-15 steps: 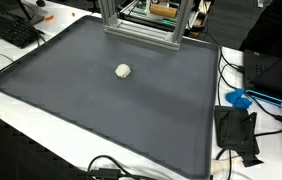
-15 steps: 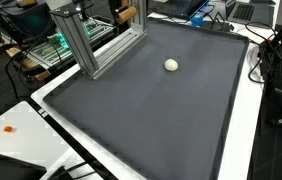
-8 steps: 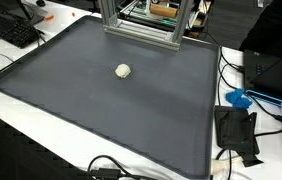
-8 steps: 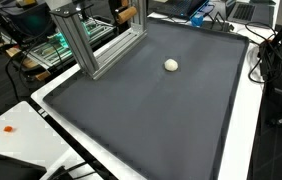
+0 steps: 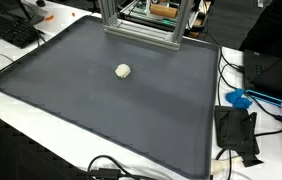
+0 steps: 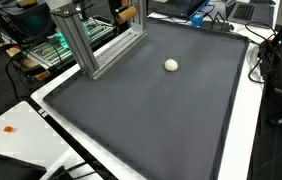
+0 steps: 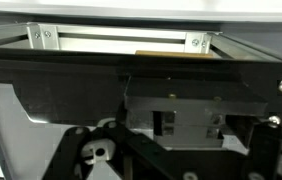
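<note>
A small off-white ball (image 5: pixel 124 71) lies alone on a large dark grey mat (image 5: pixel 101 110); both exterior views show it (image 6: pixel 171 65). The arm and gripper do not show in either exterior view. In the wrist view only the gripper's dark finger links (image 7: pixel 179 165) show along the bottom edge, spread apart with nothing between them. They face an aluminium frame rail (image 7: pixel 121 40) and a dark metal housing (image 7: pixel 181 115). The ball is out of the wrist view.
An aluminium frame (image 5: pixel 141 25) stands at the mat's far edge, also in the exterior view (image 6: pixel 86 40). A keyboard (image 5: pixel 11 28), a black box (image 5: pixel 236 130), a blue object (image 5: pixel 239 98) and cables (image 5: pixel 111 168) lie on the white table around the mat (image 6: pixel 151 120).
</note>
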Controlling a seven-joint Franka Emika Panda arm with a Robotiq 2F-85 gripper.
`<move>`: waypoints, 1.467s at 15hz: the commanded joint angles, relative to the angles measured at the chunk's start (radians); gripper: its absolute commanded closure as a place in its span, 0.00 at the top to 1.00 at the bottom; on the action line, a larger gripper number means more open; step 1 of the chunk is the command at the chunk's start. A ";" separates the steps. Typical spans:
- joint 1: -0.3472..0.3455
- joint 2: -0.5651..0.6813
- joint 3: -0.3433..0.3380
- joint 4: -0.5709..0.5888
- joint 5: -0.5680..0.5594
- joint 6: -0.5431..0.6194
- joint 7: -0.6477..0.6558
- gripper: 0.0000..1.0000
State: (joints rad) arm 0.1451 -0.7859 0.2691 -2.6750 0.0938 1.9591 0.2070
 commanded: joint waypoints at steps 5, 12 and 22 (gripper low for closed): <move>0.012 0.039 -0.012 0.021 -0.015 -0.037 -0.006 0.77; 0.009 0.042 -0.007 0.046 -0.018 -0.080 0.006 0.79; 0.010 0.043 -0.006 0.066 -0.019 -0.103 0.004 0.28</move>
State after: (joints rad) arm 0.1454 -0.7522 0.2690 -2.6232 0.0902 1.8949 0.2045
